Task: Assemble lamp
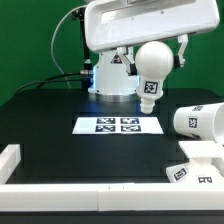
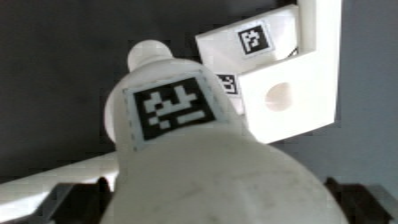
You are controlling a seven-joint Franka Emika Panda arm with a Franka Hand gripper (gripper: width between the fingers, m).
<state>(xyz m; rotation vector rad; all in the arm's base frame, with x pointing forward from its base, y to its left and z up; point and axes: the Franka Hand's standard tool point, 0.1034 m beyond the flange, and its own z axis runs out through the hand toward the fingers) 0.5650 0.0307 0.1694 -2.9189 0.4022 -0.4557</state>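
My gripper (image 1: 153, 55) is shut on the round head of the white bulb (image 1: 150, 80) and holds it in the air, with its tagged stem pointing down. In the wrist view the bulb (image 2: 178, 110) fills the middle, and a dark finger (image 2: 71, 200) shows on each side of its head. My gripper (image 2: 210, 205) is hidden behind the head there. The flared square base (image 1: 200, 158) sits at the front on the exterior view's right. In the wrist view the base (image 2: 294, 75) lies to the right of the bulb's stem and shows a round hole. The shade (image 1: 197, 120) lies on its side on the exterior view's right.
The marker board (image 1: 118, 125) lies flat in the middle of the black table. A white rail (image 1: 12, 160) borders the table at the front and on the exterior view's left, and it also shows in the wrist view (image 2: 45, 185). The arm's base (image 1: 112, 80) stands at the back.
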